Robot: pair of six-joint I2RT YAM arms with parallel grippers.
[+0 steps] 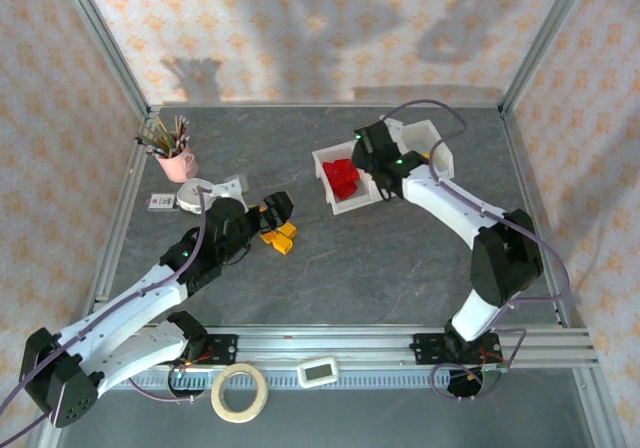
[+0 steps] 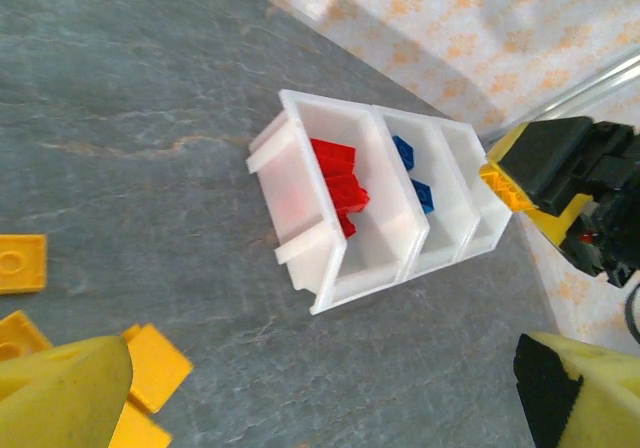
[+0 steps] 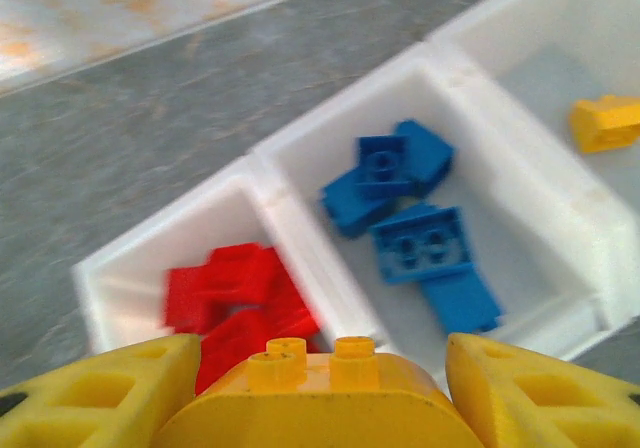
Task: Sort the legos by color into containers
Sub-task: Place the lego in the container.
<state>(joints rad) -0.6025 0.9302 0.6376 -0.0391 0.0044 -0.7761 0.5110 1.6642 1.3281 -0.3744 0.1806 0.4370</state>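
Placement is the step in hand: the right gripper (image 3: 322, 356) pinches a yellow brick (image 3: 320, 408) between its fingers, studs up, and hangs above the containers (image 2: 300, 258). Seen from the right wrist, the brick sits roughly over the near wall, about where the red compartment (image 3: 120, 288) meets the blue compartment (image 3: 540, 228). Letting go here would likely drop it among the wrong colour. The proper target, I judge, is the end compartment (image 3: 560, 58) at the far right of the row, where a single yellow piece (image 3: 605, 123) lies.

To do this well, the arm should carry the brick along the row, past the blue bricks (image 3: 420, 243), until it is squarely over that end compartment and well inside its walls. It should then lower a little before the fingers part, since a small brick falling from height may bounce off a rim or hop into the neighbouring bin. Parting the fingers only slightly wider than the brick should be enough.

The left gripper (image 1: 277, 211) is spread with nothing between its fingers, poised high above the loose yellow bricks (image 1: 280, 236) on the table (image 1: 380, 268), left of the row and well apart from it. Its pick can go ahead there without crossing the right arm, provided it holds off bringing anything to the same compartment until the right arm is clear
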